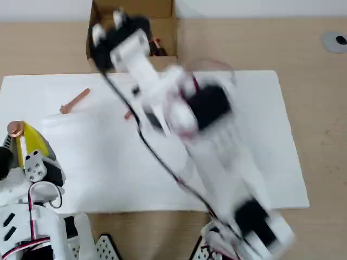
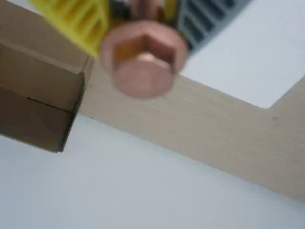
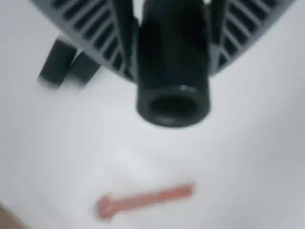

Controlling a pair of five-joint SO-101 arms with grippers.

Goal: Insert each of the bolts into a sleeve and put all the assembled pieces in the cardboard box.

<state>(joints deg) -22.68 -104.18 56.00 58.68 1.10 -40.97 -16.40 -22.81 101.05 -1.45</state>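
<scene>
"What's on the left side?"

"My left gripper (image 2: 143,21) is clamped on a copper bolt (image 2: 143,59), hex head toward the wrist camera, pinched between the yellow finger (image 2: 71,19) and the grey finger (image 2: 209,19). From overhead, that arm sits at the near left corner of the white mat (image 1: 97,162), with the bolt head showing on top. Past the bolt I see a corner of the cardboard box (image 2: 38,95) and the wooden table (image 2: 214,129)."

"And the right?"

"My right gripper (image 3: 172,24) is closed around a black sleeve (image 3: 172,90), its open end facing the camera. Beneath it on the mat lie a loose bolt (image 3: 143,199) and two spare sleeves (image 3: 66,67) side by side. From overhead, the right arm (image 1: 206,135) stretches diagonally across the mat with its far end up at the front of the box. It's blurred there."

"Anything else?"

"A far bolt (image 1: 75,101) lies on the left part of the mat, toward the box side and well apart from both grippers. A bit of another bolt (image 1: 128,115) shows just beside the right arm. Something orange (image 1: 157,46) sits inside the box — I cannot tell what."
</scene>
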